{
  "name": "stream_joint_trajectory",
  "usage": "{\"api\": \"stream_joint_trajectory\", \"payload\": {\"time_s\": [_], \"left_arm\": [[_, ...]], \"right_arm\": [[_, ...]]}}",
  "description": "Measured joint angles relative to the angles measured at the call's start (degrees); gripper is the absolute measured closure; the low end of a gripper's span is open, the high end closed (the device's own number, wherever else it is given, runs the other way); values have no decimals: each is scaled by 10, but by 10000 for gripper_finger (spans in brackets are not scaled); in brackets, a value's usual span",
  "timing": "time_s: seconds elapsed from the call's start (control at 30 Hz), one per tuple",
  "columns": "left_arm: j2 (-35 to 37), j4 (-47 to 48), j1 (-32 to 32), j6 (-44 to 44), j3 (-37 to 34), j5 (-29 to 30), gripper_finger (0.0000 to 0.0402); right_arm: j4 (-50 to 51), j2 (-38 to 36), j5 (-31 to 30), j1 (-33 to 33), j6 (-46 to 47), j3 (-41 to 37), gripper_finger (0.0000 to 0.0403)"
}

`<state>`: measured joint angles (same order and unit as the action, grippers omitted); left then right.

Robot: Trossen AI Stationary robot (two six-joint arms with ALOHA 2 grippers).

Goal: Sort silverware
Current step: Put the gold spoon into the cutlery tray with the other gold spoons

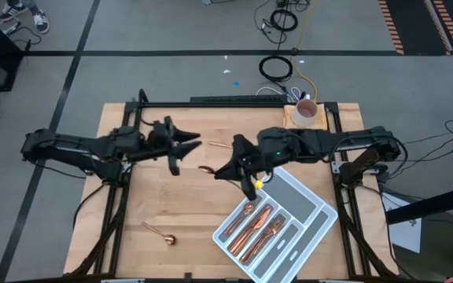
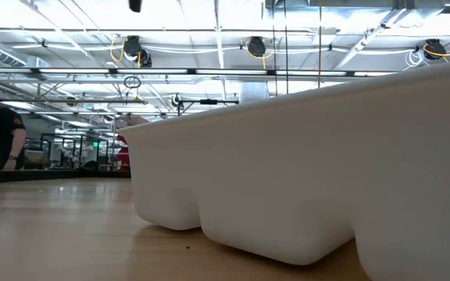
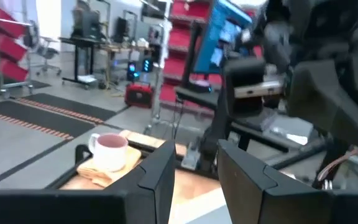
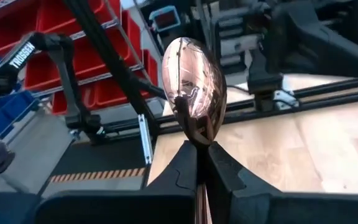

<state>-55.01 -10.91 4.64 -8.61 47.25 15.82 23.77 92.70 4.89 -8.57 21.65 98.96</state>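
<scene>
Right gripper, jaws clenched on a shiny copper spoon, hovers at 11 o'clock of the grey-white divided plastic tray. Left gripper jaws released. Approx. 4 pcs sorted; 2 loose on counter.

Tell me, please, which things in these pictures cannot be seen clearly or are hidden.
- Low view: the tray fills the right part of the picture and hides the silverware and both grippers.
- Right wrist view: the right gripper covers the handle of the spoon.
</scene>
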Motion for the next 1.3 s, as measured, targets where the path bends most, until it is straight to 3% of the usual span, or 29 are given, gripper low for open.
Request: {"api": "stream_joint_trajectory", "payload": {"time_s": [0.17, 0.33, 0.5, 0.63, 0.8, 1.07, 1.3], "left_arm": [[-38, -55, 0, 29, 0, -36, 278], [-37, -41, 0, 36, 0, -67, 278], [-31, -48, 13, 70, 0, -74, 278], [-32, -48, 28, 103, 0, -74, 278], [-38, -50, 38, 144, 0, -65, 278], [-58, -52, 73, 298, 0, 10, 278], [-61, -59, 86, 327, 0, 45, 278]], "right_arm": [[7, 11, -1, -5, 2, 0, 403], [21, -11, -7, -18, 3, 0, 403], [121, -45, -61, -28, 10, 1, 403], [170, -52, -65, -26, 17, 1, 403], [136, -52, -15, -20, 21, 1, 403], [140, -49, -15, 5, 17, 0, 403], [148, -47, -15, 19, 3, 0, 403]]}}
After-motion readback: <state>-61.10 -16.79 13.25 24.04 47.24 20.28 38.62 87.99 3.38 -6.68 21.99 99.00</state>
